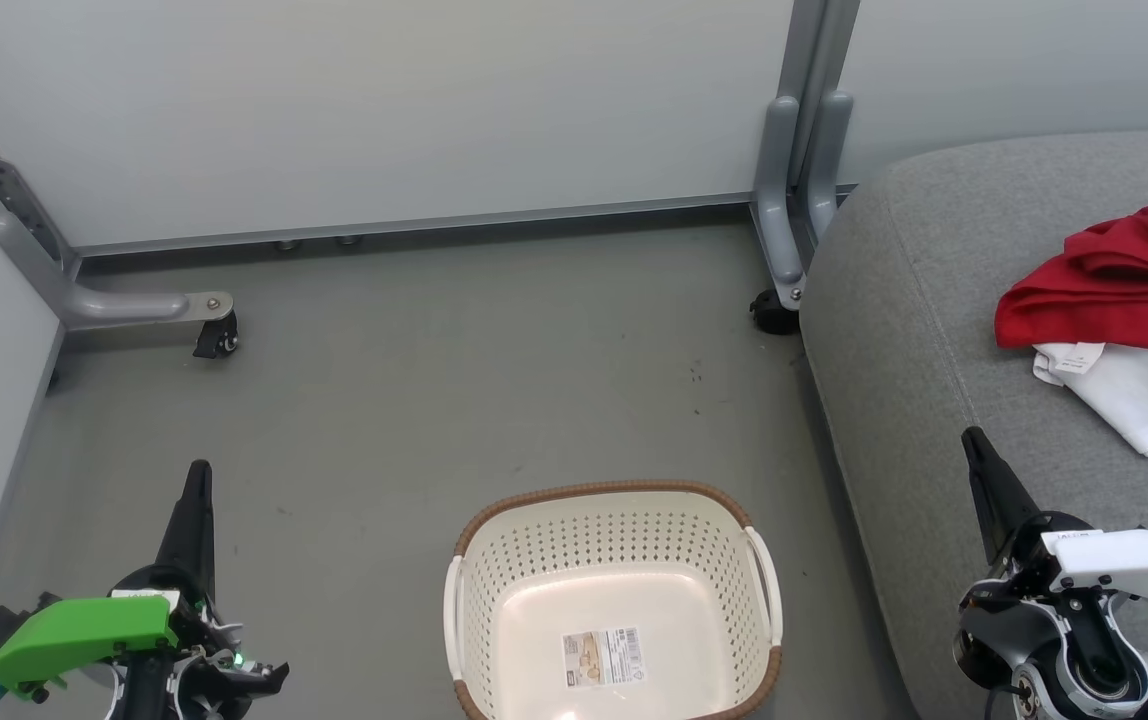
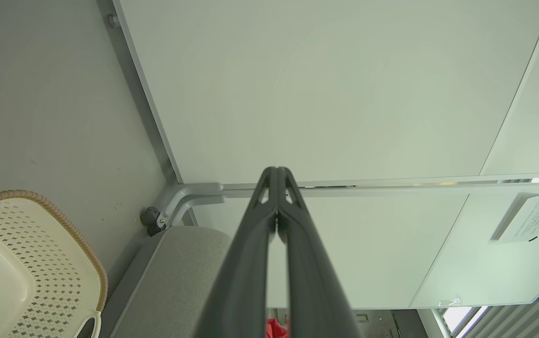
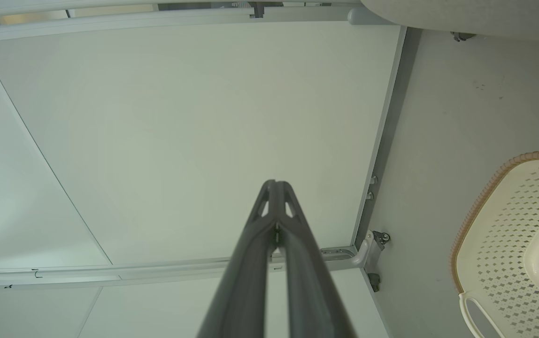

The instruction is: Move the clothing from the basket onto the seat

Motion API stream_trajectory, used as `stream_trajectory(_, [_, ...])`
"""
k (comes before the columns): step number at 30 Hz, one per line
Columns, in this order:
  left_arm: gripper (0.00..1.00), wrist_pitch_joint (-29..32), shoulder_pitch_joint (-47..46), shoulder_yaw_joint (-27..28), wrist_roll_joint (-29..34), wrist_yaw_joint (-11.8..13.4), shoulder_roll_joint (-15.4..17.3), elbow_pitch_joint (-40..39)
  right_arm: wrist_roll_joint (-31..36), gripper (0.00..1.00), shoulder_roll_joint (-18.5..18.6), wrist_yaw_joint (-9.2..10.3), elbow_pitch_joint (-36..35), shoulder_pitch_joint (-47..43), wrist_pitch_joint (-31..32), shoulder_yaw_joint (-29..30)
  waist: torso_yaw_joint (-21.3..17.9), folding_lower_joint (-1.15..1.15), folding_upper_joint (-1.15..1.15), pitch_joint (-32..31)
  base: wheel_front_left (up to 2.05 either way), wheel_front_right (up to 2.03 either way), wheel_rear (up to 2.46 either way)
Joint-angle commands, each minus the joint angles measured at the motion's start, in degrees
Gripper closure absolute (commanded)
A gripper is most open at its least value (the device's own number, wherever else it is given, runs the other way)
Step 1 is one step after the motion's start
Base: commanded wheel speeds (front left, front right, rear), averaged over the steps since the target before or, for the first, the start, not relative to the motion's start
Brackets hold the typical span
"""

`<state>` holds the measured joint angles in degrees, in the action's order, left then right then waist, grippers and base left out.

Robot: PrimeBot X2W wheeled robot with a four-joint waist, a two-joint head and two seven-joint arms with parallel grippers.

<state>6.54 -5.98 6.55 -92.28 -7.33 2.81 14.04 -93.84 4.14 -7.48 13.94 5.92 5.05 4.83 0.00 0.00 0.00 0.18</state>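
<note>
A: Status?
B: Left pincer [image 1: 199, 470] and right pincer [image 1: 972, 437] are both sitting pressed together, gripping nothing, pointing up either side of the basket [image 1: 614, 495].
A: Clothing?
B: Clothing [image 1: 1114, 290] is lying bunched on the seat [image 1: 904, 330], red piece overlapping white. Basket is sitting on the floor [image 1: 434, 380] beside the seat, bottom label [image 1: 602, 656] showing.

The basket [image 1: 604, 490] stands on the floor [image 1: 434, 400], toward its front edge. The seat [image 1: 894, 350] lies just to the basket's right, and the clothing [image 1: 1114, 280] rests on the seat, toward its right edge. The wall [image 1: 384, 110] stands behind the floor, with one caster [image 1: 217, 343] near the floor's back left corner.
</note>
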Motion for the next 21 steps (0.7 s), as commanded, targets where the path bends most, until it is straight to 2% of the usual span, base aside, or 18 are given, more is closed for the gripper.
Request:
stream_trajectory(1, [1.00, 0.2, -0.5, 0.1, -0.2, -0.4, 0.1, 0.1, 0.2, 1.00, -0.1, -0.02, 0.1, 0.3, 0.4, 0.2, 0.0, 0.00, 0.00, 0.0, 0.00, 0.00, 0.00])
stream_trajectory(21, [1.00, 0.2, -0.5, 0.1, -0.2, -0.3, 0.1, 0.1, 0.5, 1.00, -0.4, -0.02, 0.2, 0.4, 0.6, 0.6, 0.0, 0.00, 0.00, 0.0, 0.00, 0.00, 0.00])
